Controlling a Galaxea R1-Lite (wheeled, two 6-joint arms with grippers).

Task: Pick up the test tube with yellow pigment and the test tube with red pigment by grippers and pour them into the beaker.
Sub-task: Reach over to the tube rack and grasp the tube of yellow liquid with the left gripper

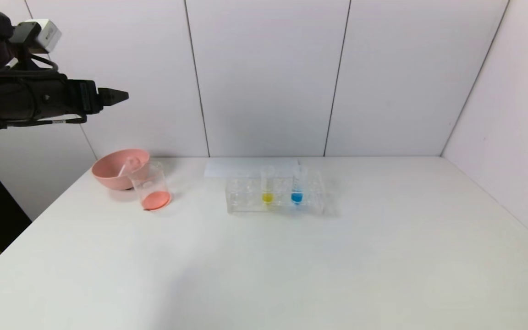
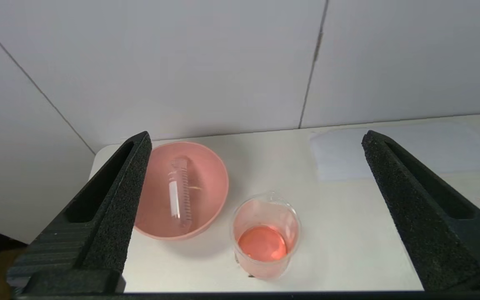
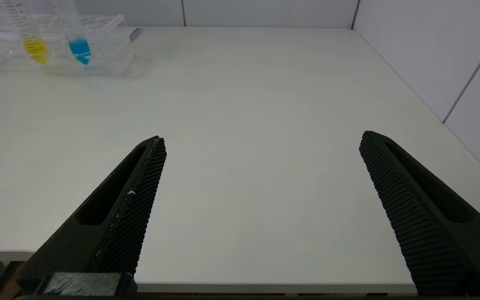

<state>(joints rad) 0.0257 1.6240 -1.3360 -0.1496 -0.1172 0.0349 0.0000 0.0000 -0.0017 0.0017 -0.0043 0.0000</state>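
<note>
White table (image 1: 264, 256): beaker (image 1: 151, 187) with red liquid stands close to the pink bowl (image 1: 112, 172), an emptied tube (image 2: 180, 192) lying inside. My left end effector (image 2: 256, 175) hangs wide, empty, above the beaker; right end effector (image 3: 261, 166) wide, well right of it.

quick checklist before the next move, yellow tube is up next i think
1. Left gripper open and holding nothing, up above the pink bowl: ok.
2. Right gripper open, low by the table's near edge: ok.
3. Yellow test tube upright in the rack, beside the blue tube: ok.
4. Beaker upright with red liquid in it, right next to the bowl: ok.
5. Emptied tube lying in the bowl: ok.
6. Yellow poured: not ok, still to do.
</note>
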